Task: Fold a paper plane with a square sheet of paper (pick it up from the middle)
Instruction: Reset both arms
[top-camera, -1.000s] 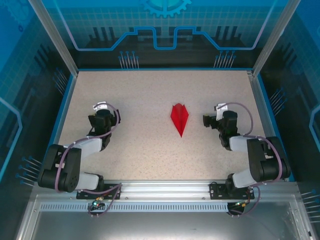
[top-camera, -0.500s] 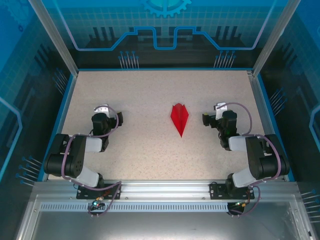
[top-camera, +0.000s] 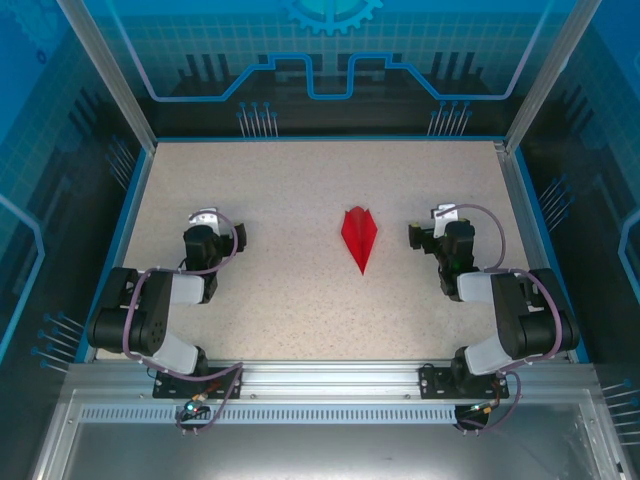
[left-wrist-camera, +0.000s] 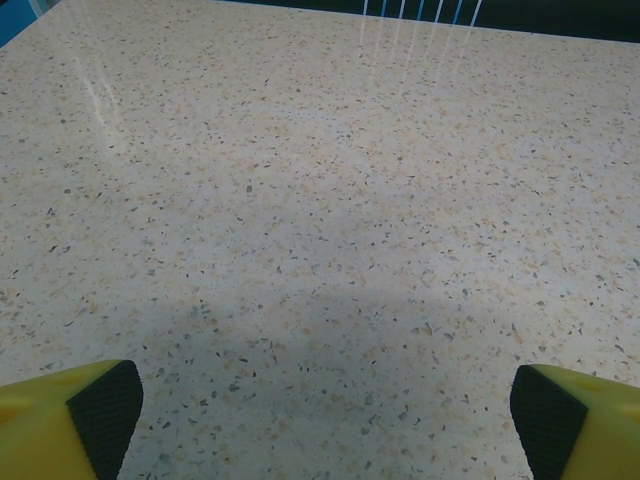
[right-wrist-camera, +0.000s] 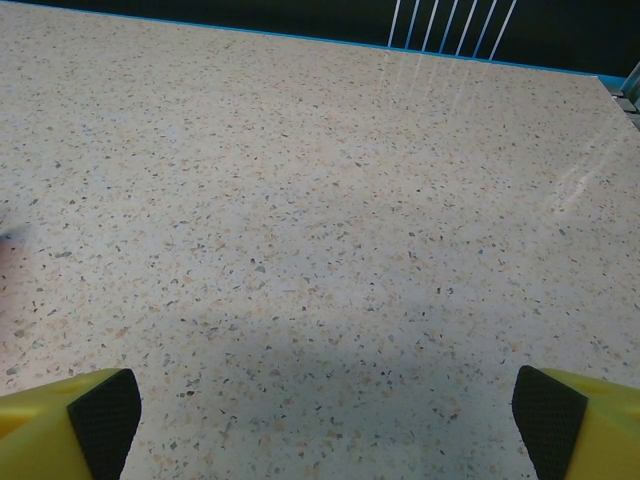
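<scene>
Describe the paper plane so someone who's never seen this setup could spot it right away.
Look at the speckled beige table inside the blue-walled enclosure. Near its middle, between the left arm and the right arm, lies the paper plane. It is the only bright red thing there, a slim dart with its sharp nose pointing toward the near edge.

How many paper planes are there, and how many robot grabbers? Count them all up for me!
Paper planes: 1, the red paper plane lying on the table
Grippers: 2, the left gripper and the right gripper, both open and empty
Total: 3
</scene>
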